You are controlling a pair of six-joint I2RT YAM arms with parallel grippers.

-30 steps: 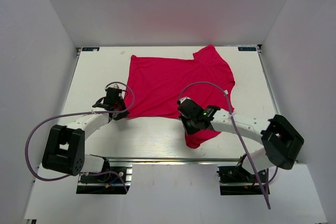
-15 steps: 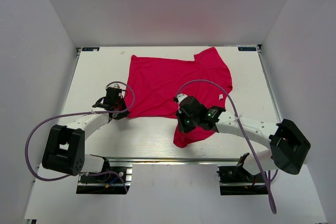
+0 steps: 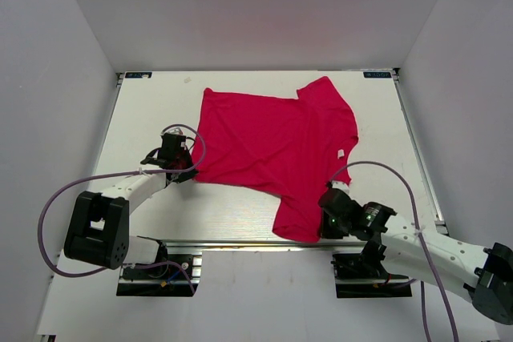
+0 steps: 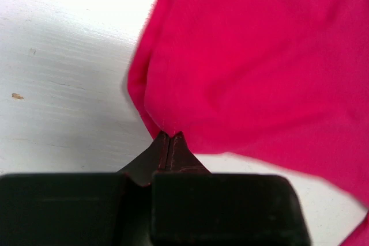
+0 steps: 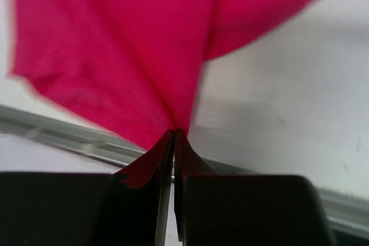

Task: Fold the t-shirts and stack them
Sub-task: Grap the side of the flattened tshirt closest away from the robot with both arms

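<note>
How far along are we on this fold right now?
Early stage. Done: both grips are made, but nothing is folded. The t-shirt lies mostly spread on the table, wrinkled, with its white tag showing. In hand: the left tool is shut on the near-left corner, and the right tool is shut on a bunched part by the near edge. Left: flatten it, make every fold, then stack.

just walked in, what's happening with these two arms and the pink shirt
Two robot arms are handling a plain crimson-pink cloth t-shirt that lies spread on the white table. The left claw is shut on the shirt's near left corner. The right claw is shut on a flap of it by the table's near edge, with the cloth drawn tight from the pinch. No fold is made yet.
</note>
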